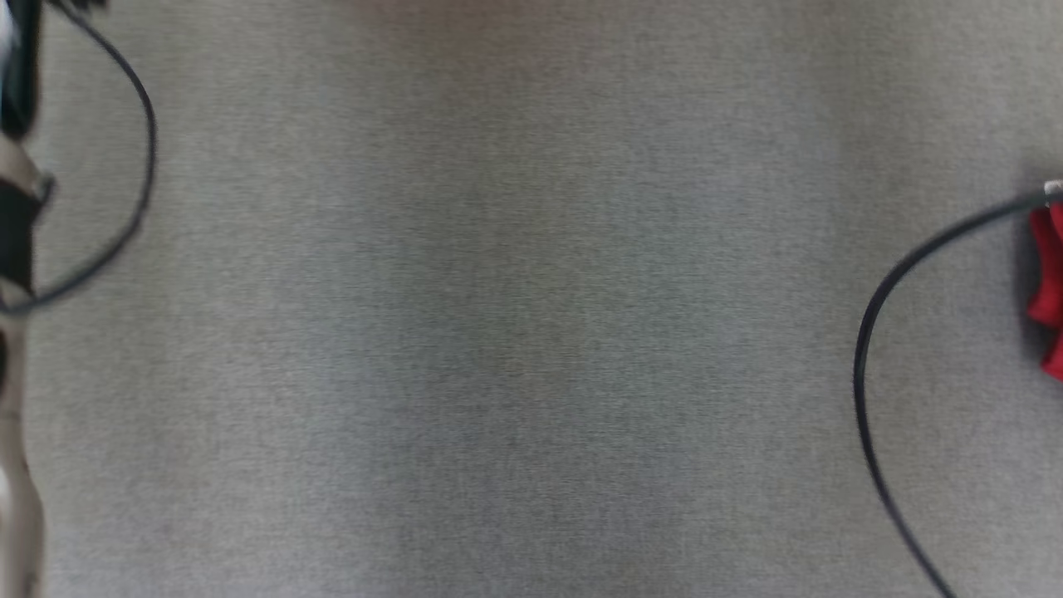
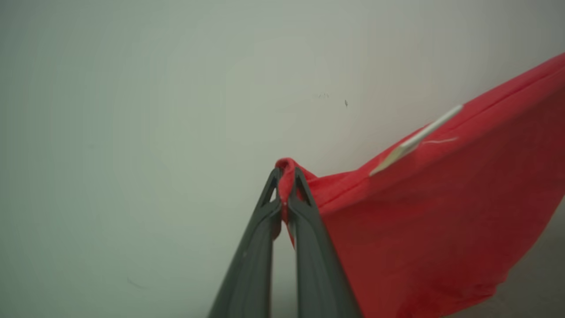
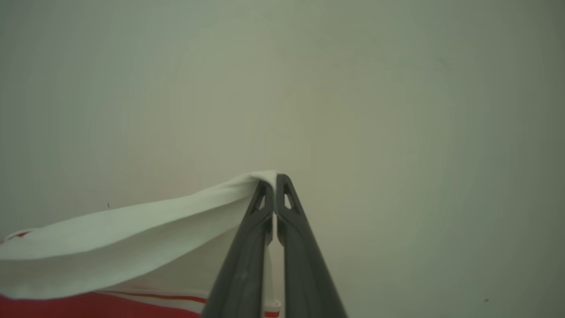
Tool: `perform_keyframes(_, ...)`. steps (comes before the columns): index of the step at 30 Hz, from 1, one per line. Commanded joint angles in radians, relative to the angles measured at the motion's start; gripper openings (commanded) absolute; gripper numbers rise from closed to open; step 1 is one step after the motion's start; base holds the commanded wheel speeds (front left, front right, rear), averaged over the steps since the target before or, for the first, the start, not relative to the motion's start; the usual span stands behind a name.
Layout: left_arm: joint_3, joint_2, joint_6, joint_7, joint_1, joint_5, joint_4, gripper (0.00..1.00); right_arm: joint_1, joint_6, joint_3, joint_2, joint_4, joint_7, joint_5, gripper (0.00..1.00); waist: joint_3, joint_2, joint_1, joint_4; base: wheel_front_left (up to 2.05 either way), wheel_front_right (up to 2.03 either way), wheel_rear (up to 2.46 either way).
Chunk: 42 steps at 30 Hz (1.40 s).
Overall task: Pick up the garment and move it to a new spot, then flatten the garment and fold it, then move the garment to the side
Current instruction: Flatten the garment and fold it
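**Left claw [image 2: 287, 173] and right claw [image 3: 274, 179] both clenched on the garment [image 2: 419, 221]**

On my left wrist feed, the dark fingers pinch a bunched red fold right at their tips, and the cloth runs off to that view's right with a pale strip [image 2: 415, 140] across it. My right wrist feed has the fingers closed on a white edge, with the cloth trailing to that view's left. I judge the two separate grips are there to hold the piece lifted and spread, ready to lay flat. On the blurred head feed, a red scrap sits at the right edge over the grey surface [image 1: 498, 332], beside a dark cable [image 1: 868, 349]. I see no bin or basket, so the cloth hangs from my grips alone.
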Motion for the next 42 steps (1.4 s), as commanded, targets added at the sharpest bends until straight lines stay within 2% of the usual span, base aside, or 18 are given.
perform_keyframes(1, 0.013, 0.002, -0.006, -0.001, 0.044, -0.013, -0.008, 0.00, 0.060, -0.001, 0.021, -0.020, -0.021, 0.000, 0.041, 0.00, 0.009, -0.0002, -0.0003, -0.020, 0.00, 0.00, 0.00)
perform_keyframes(6, 0.084, -0.016, -0.017, -0.001, 0.214, -0.040, -0.069, 0.00, 0.302, -0.001, 0.052, -0.060, -0.117, 0.000, 0.193, 0.00, -0.026, -0.0002, -0.0003, -0.035, 0.00, 0.00, 0.00)
perform_keyframes(14, 0.191, -0.095, -0.036, -0.001, 0.544, -0.079, -0.127, 0.00, 0.745, -0.001, 0.071, -0.112, -0.241, 0.000, 0.354, 0.00, -0.141, -0.0002, -0.0003, -0.031, 0.00, 0.00, 0.00)
perform_keyframes(15, 0.191, -0.095, -0.036, -0.001, 0.544, -0.079, -0.127, 0.00, 0.745, -0.001, 0.071, -0.112, -0.241, 0.000, 0.354, 0.00, -0.141, -0.0002, -0.0003, -0.031, 0.00, 0.00, 0.00)
perform_keyframes(16, 0.224, -0.120, -0.041, -0.001, 0.627, -0.089, -0.128, 0.00, 0.848, -0.001, 0.079, -0.106, -0.260, 0.000, 0.390, 0.00, -0.182, -0.0002, -0.0003, -0.030, 0.00, 0.00, 0.00)
perform_keyframes(17, 0.224, -0.120, -0.041, -0.001, 0.627, -0.089, -0.128, 0.00, 0.848, -0.001, 0.079, -0.106, -0.260, 0.000, 0.390, 0.00, -0.182, -0.0002, -0.0003, -0.030, 0.00, 0.00, 0.00)
perform_keyframes(18, 0.253, -0.139, -0.043, -0.001, 0.710, -0.089, -0.116, 0.00, 0.940, -0.001, 0.070, -0.100, -0.273, 0.000, 0.409, 0.00, -0.229, -0.0002, -0.0003, -0.032, 0.00, 0.00, 0.00)
perform_keyframes(20, 0.268, -0.156, -0.043, -0.001, 0.776, -0.087, -0.103, 0.00, 1.026, -0.001, 0.071, -0.095, -0.281, 0.000, 0.431, 0.00, -0.271, -0.0002, -0.0003, -0.034, 0.00, 0.00, 0.00)
perform_keyframes(31, 0.355, -0.217, -0.047, -0.001, 1.030, -0.081, -0.067, 0.00, 1.356, -0.002, 0.106, -0.104, -0.271, 0.000, 0.487, 0.00, -0.428, -0.0002, -0.0003, -0.042, 0.00, 0.00, 0.00)
perform_keyframes(42, 0.434, -0.234, -0.044, -0.001, 1.227, -0.064, -0.077, 0.00, 1.536, -0.003, 0.100, -0.115, -0.285, -0.001, 0.484, 0.00, -0.504, -0.0002, -0.0003, -0.047, 0.00, 0.00, 0.00)
